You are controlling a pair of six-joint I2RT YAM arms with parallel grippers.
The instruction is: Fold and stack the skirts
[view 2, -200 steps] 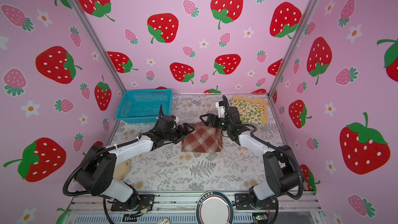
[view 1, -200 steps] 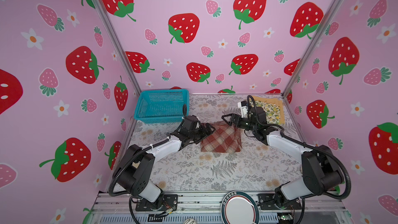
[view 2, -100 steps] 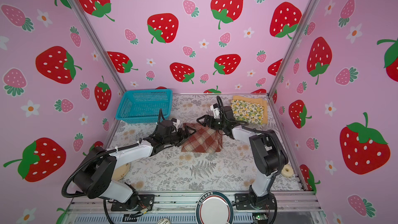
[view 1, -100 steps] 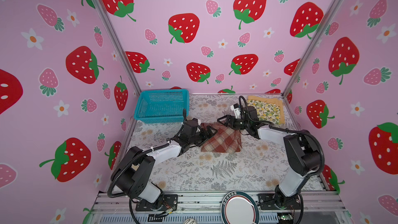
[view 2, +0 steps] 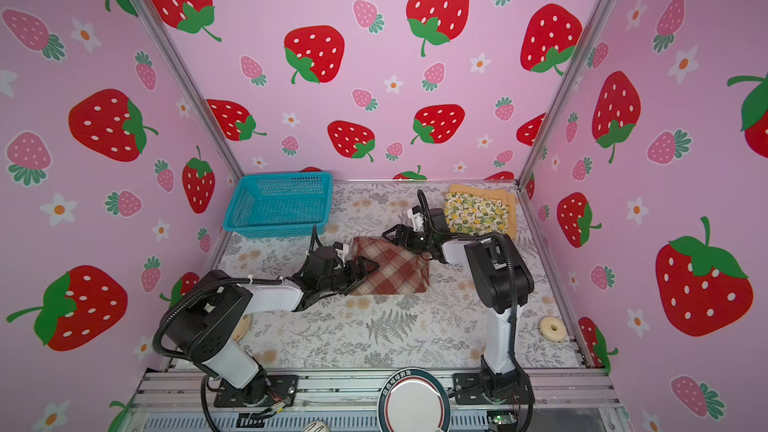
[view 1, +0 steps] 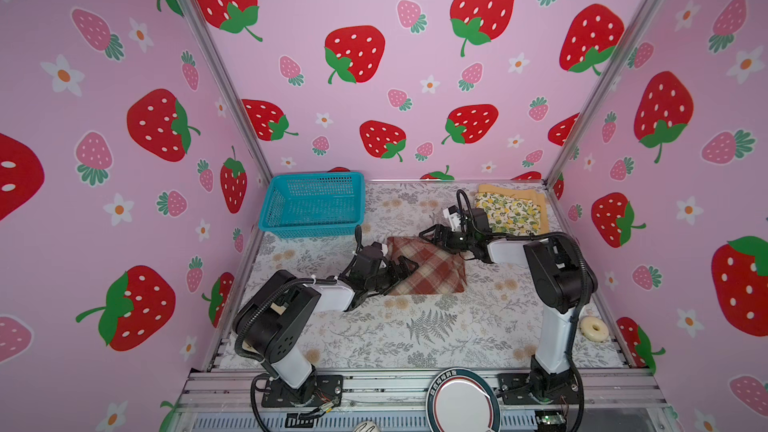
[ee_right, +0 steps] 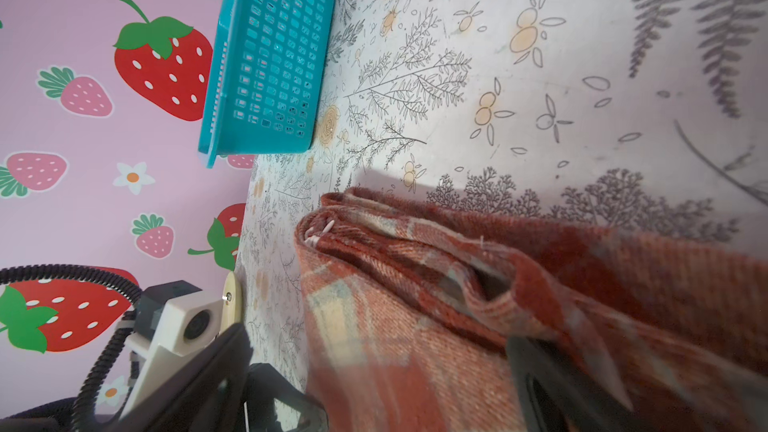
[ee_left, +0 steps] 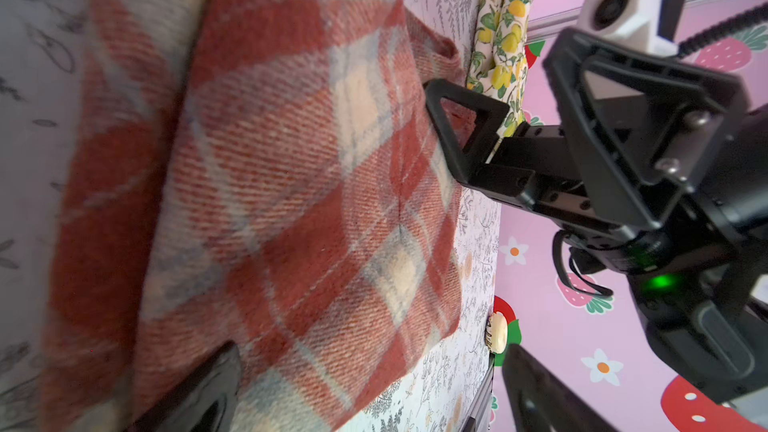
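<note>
The front of the desk (view 1: 415,338) has open room. The blue basket (view 1: 311,226) blocks the back left corner; the plaid skirt (view 1: 436,268) fills the middle.

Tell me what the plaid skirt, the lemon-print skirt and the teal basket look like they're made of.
Plaid skirt: thick woven cloth, wool-like, matte and slightly fuzzy; diagonal twill ribs show in the left wrist view. Lemon-print skirt: thinner, smooth printed cloth, possibly cotton; too distant to be sure. Basket: rigid moulded plastic with a slight sheen, its walls a regular grid of holes.
</note>
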